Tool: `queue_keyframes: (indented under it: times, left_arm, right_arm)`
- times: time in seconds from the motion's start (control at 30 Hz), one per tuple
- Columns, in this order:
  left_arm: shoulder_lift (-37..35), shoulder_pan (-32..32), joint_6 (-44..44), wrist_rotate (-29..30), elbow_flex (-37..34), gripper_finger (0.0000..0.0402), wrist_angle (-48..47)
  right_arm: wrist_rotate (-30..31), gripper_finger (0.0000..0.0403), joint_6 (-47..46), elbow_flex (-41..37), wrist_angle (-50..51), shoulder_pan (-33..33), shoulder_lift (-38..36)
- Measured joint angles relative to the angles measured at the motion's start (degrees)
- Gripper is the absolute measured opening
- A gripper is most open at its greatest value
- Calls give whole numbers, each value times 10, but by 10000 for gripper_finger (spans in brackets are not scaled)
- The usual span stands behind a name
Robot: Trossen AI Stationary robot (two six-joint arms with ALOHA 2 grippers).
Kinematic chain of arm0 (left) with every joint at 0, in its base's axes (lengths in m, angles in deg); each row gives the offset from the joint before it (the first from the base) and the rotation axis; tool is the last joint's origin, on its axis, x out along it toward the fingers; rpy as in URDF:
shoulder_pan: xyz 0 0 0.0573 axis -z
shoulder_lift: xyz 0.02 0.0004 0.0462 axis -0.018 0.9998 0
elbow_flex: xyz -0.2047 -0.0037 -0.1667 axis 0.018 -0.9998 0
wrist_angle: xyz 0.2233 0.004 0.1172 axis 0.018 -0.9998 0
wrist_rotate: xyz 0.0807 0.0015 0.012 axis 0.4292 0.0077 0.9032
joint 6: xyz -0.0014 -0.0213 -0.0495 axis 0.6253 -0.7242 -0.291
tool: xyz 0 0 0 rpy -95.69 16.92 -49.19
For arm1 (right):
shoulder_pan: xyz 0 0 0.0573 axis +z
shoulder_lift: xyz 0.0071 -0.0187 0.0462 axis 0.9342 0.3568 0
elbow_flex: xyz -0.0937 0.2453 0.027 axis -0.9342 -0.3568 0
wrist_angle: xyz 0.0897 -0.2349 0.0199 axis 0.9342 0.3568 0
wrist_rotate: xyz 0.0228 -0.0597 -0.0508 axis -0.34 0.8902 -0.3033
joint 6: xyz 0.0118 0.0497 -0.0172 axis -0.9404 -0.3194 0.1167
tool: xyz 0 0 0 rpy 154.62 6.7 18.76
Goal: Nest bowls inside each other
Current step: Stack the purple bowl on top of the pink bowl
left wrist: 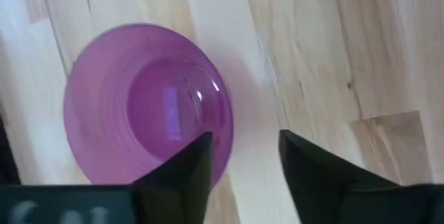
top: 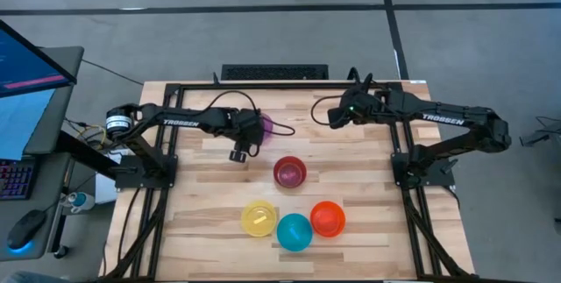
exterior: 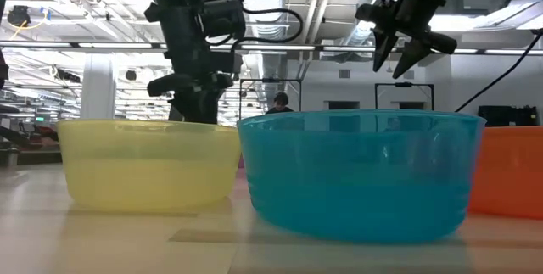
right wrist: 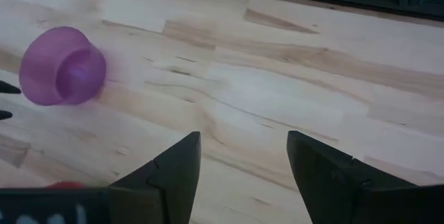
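Observation:
The purple bowl (top: 266,125) (left wrist: 132,99) (right wrist: 61,66) sits on the far part of the table, upright. My left gripper (top: 256,134) (left wrist: 243,151) is open right above it: one finger stands over the bowl's wall, the other over bare wood beside it. My right gripper (top: 330,116) (exterior: 394,66) (right wrist: 243,148) is open, raised over bare table to the right of the purple bowl. A pink bowl (top: 289,172) rests mid-table. Yellow (top: 259,218) (exterior: 148,164), blue (top: 294,231) (exterior: 361,176) and orange-red (top: 327,218) (exterior: 509,172) bowls rest upright near the front edge. No green bowl shows. My left gripper has one fingertip (left wrist: 201,148) in front of the purple bowl's wall (left wrist: 218,130), coming from above and pointing down. I cannot tell whether it touches the bowl. The bowl rests on the table.
A black frame (top: 263,86) runs along the table's far edge and both sides. A keyboard (top: 274,72) lies beyond the far edge, and a monitor (top: 26,64) stands to the left. Bare wood lies between the purple bowl and my right gripper.

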Motion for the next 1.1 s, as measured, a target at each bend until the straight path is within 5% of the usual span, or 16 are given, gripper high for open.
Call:
queue_keyframes:
  times: [0.3,0.43,0.57,0.73,1.1]
  left_arm:
    - [55,-8,6,-14,0,181,17]
    - [61,-8,20,0,0,126,30]
    - [61,-8,21,10,0,25,41]
    - [61,-5,-9,4,11,3,4]
    - [39,90,-64,-18,253,1,-185]
  right_arm:
    - [0,240,-1,0,0,-7,0]
    - [0,240,-5,0,2,-7,0]
    - [0,240,-5,0,3,-7,0]
    - [-1,240,2,0,6,-7,0]
    - [-20,240,76,0,24,-46,0]
